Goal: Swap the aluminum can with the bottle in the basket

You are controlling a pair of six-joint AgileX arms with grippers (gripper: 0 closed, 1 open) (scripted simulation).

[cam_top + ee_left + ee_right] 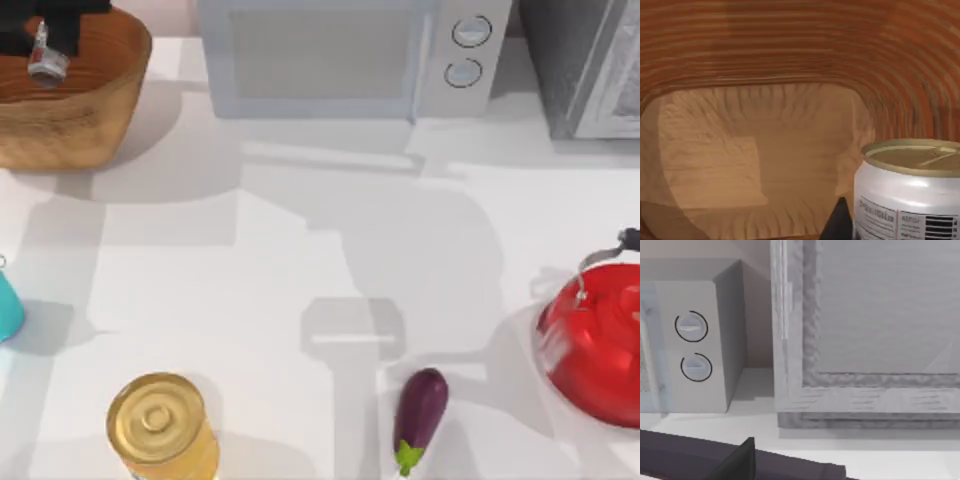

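Can (47,62) hangs tipped on its side over the basket (95,120) at upper left, clamped in the left gripper (45,40); light, thin-walled and slick, so hold it mid-body. Bottle (8,308) lies at the left edge. Right gripper's fingers: cannot tell

White table (300,260) bearing, around the eggplant (420,405): gold can (160,425) left, kettle (595,345) right, bottle (8,305) far left, microwave (350,55) and basket (75,120) behind.
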